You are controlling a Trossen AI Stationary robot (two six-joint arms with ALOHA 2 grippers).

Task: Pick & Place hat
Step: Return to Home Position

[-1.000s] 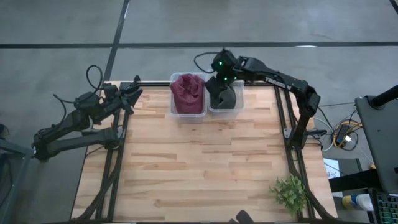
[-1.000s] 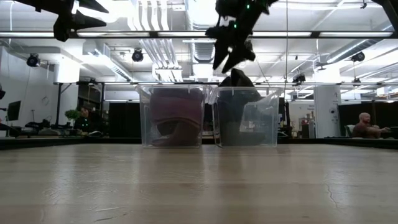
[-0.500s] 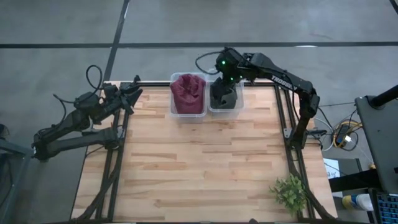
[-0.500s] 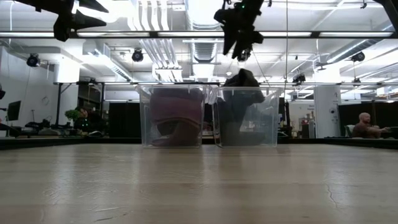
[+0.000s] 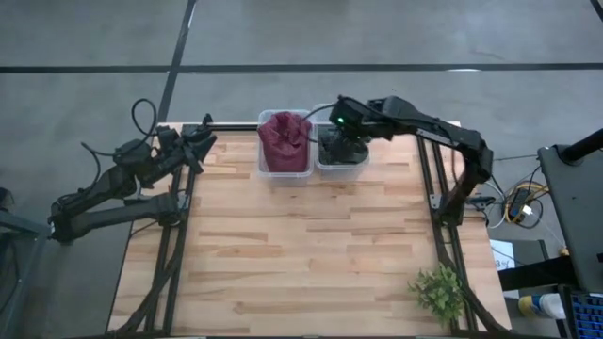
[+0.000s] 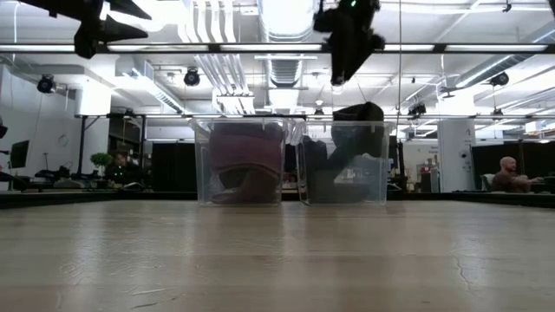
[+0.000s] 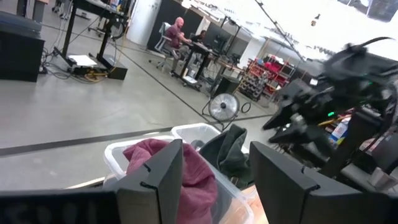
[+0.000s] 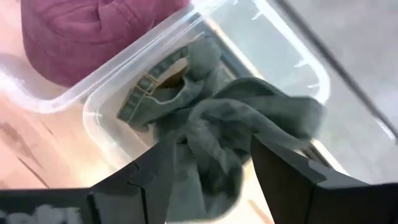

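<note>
A dark grey hat [image 8: 236, 118] lies crumpled in the right clear bin [image 5: 341, 165] at the table's far edge. Its top [image 6: 357, 113] stands a little above the bin's rim. A maroon hat [image 5: 285, 139] fills the left clear bin [image 5: 283, 169] beside it. My right gripper [image 8: 211, 149] hovers open above the grey hat, slanting down, with nothing between its fingers; the low view shows the right gripper [image 6: 340, 74] well clear of the bin. My left gripper [image 5: 203, 141] waits open and level over the table's far left corner.
The two bins stand side by side, touching, at the middle of the far edge. A small green plant [image 5: 438, 290] sits at the near right corner. Bare wooden tabletop [image 5: 301, 254] lies in front of the bins. People sit in the room behind.
My right gripper has risen and gone toward the table's right, tipping steeper down, its fingers still apart. The grey hat's raised part has slumped toward the right side of its bin.
</note>
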